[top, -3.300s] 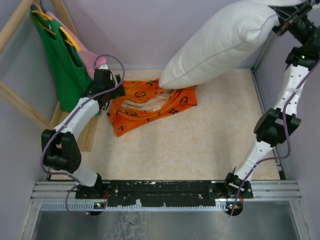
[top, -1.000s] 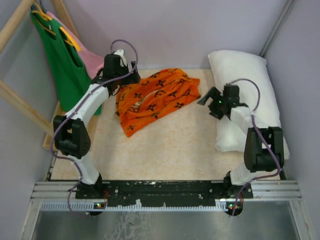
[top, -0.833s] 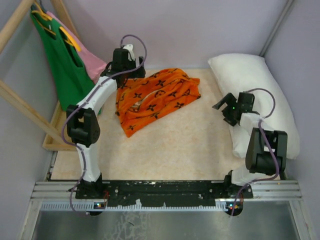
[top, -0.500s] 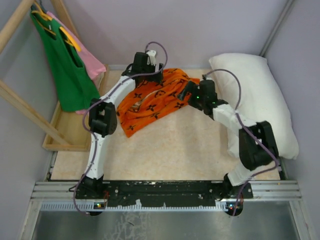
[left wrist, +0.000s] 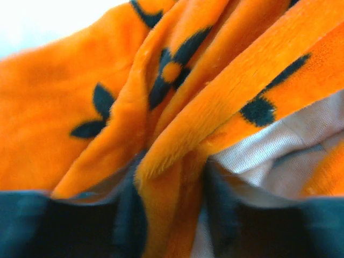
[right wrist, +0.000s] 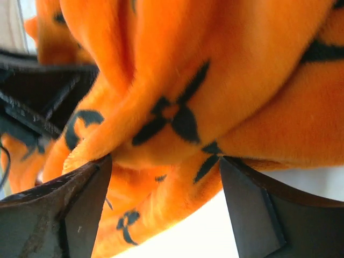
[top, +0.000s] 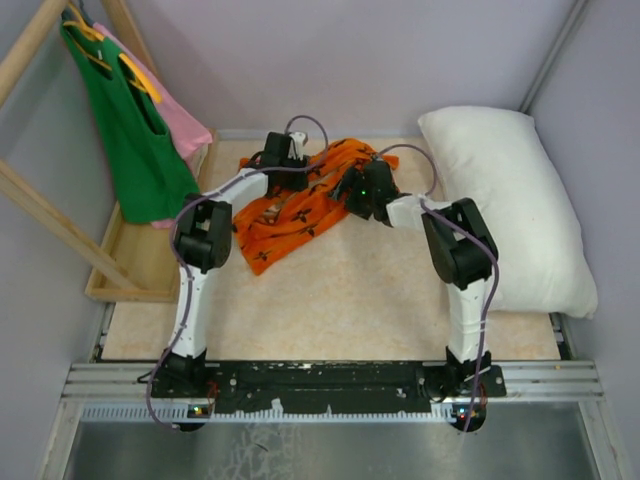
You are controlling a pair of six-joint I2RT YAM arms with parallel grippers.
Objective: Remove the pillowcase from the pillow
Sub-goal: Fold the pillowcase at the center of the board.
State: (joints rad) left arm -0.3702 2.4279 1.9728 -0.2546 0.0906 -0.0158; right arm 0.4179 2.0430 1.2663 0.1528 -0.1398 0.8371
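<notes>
- The pillowcase (top: 300,205) lies in a crumpled orange heap at about 12 o'clock on the table (top: 350,300), toward the back wall. Its pale lining shows in one fold.
- In the top view its long axis runs from about 7 o'clock up to about 1 o'clock.
- The pillow (top: 510,210) lies bare along the right wall at about 2 o'clock, apart from the pillowcase. We judge the case to be already off it.
- The right gripper (right wrist: 161,166) is at the 2 o'clock end of the heap, between case and pillow. Its jaws stand apart, with a plush fold hanging between them and brushing the inner faces. We do not see a firm pinch.
- The left gripper (left wrist: 169,188) is pressed into the 11 o'clock side of the heap. Bunched fabric fills the gap between its dark, blurred fingers. We cannot tell whether they are clamped or only straddling the cloth.
- Neither arm is clearly nearer, since each sits on its own end of the long axis. We judge that any coming lift or pull depends on both jaws biting the folds already lying between them.
- The green tank top (top: 135,130) and pink garment (top: 185,125) hang on the wooden frame (top: 40,210) at about 10 o'clock, near the case but clear of it.
</notes>
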